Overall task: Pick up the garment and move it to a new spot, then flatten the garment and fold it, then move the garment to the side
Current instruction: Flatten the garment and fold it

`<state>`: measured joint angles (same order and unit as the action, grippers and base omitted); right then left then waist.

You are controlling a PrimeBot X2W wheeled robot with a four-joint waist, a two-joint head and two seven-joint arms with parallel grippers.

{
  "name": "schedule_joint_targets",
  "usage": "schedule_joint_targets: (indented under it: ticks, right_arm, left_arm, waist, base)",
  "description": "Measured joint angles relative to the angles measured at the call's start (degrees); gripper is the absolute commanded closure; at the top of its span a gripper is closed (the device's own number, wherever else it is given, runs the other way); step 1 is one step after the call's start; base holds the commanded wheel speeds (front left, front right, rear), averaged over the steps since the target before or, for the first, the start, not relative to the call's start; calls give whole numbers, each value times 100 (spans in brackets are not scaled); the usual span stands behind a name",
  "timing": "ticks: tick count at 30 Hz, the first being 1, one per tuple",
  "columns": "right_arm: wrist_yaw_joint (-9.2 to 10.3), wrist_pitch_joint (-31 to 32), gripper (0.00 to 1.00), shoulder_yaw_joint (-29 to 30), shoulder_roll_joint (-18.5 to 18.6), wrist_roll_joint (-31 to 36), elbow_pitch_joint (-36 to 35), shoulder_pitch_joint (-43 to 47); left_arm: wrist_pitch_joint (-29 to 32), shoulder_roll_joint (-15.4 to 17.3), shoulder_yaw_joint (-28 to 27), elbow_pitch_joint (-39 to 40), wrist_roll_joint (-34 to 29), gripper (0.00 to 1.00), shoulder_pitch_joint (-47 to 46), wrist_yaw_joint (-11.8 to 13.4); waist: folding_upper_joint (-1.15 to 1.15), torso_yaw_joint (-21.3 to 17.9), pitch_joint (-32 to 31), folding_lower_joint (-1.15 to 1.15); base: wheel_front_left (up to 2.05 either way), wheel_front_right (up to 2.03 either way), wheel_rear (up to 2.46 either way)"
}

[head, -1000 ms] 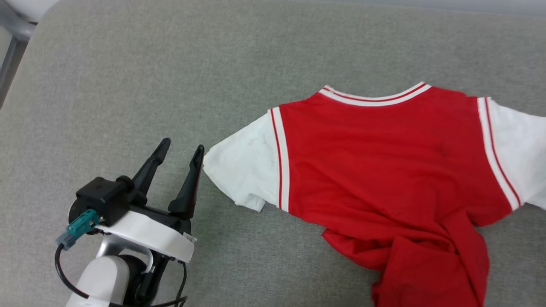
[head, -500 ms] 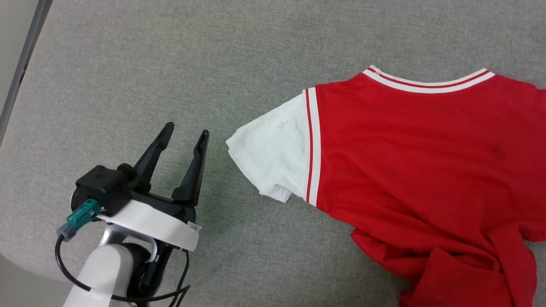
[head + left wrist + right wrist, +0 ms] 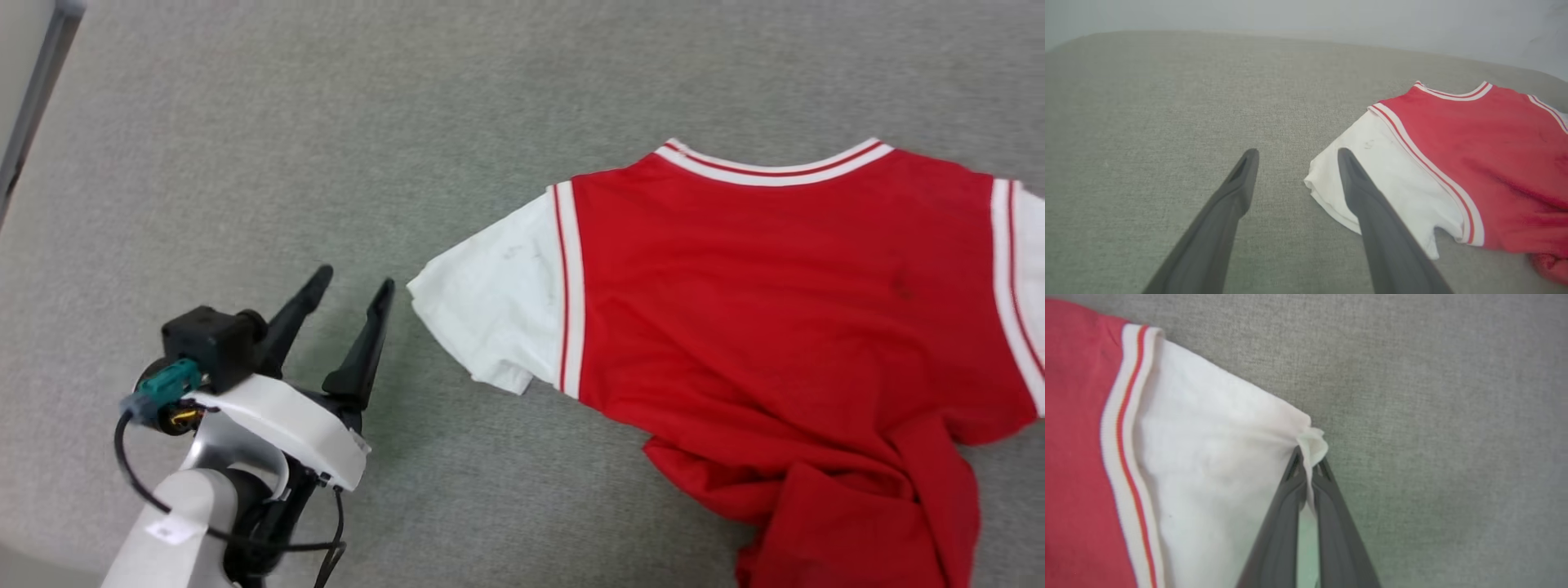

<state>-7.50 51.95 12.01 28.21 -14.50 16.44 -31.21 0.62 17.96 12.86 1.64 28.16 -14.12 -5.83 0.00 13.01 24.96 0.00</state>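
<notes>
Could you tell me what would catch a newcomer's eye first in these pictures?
The red garment with white sleeves stands out first, spread on the grey fabric surface at the head view's right, its lower part bunched. Next, the left gripper is open beside one white sleeve, apart from it. In the right wrist view, the right gripper is shut on the other sleeve's edge.

So everything's sitting on a grey fabric surface (image 3: 245,122), woven and kinda upholstery-looking. The garment (image 3: 735,286) lies right on it, plain red side up. Its collar (image 3: 771,173) points to the far side, and one white sleeve (image 3: 490,322) is spread flat. The near end of the garment is a mess, with the hem (image 3: 816,506) bunched and twisted into folds. Beyond the collar, the surface ends in a rounded edge.
</notes>
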Motion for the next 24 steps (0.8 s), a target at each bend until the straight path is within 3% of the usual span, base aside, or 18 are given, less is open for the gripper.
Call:
schedule_joint_targets:
  ticks: [11,23,24]
  right_arm:
    - [-1,82,100,-371,-2,-277,-727,160]
    - [-1,169,100,-778,-209,-321,-971,-76]
    - [-1,149,100,-801,-211,-324,-976,-88]
  left_arm:
    - [2220,468,216,-282,614,0,-453,21]
    - [3036,657,337,-790,711,0,-1029,129]
    - [3159,666,345,-816,772,40,-1057,125]
  waist:
    - [0,-566,-99,0]
    - [0,-893,226,0]
    - [0,-907,240,0]
  base:
    - [0,0,0]
    - [0,0,0]
    - [0,0,0]
